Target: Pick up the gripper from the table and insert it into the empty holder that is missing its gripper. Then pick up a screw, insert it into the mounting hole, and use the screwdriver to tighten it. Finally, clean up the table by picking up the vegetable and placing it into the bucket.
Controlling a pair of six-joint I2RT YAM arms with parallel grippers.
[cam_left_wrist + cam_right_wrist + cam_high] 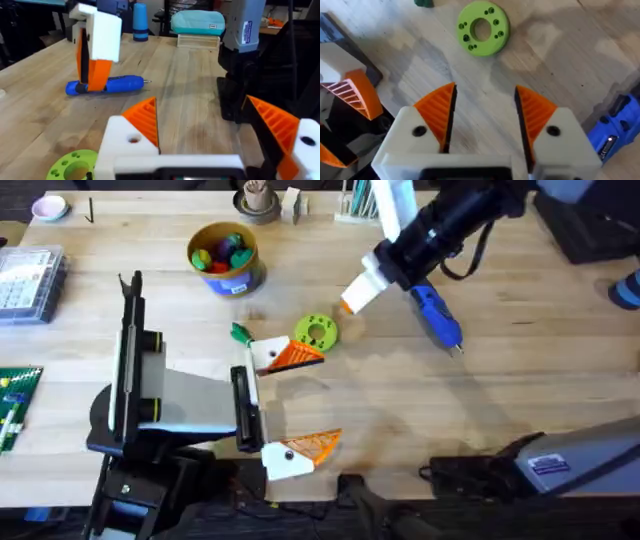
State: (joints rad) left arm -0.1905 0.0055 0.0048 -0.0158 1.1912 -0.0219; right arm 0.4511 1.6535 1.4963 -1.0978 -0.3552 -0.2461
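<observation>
The left pincer [295, 405] is held spread wide just above the surface [480, 410], nothing between its orange pads. The right pincer [485, 117] is likewise parted and empty, raised near the lime-green disc [316, 331]. The screwdriver [436, 313] is seen lying flat on the wood, partly under the right arm. The vegetable [240, 333] lies beside the left pincer — below the bucket [226, 256].

My wooden worktop [520, 410] is carrying the blue screwdriver [437, 312], a lime-green disc [316, 331], the small dark-green vegetable [240, 333] and the toy-filled bucket [226, 258].
</observation>
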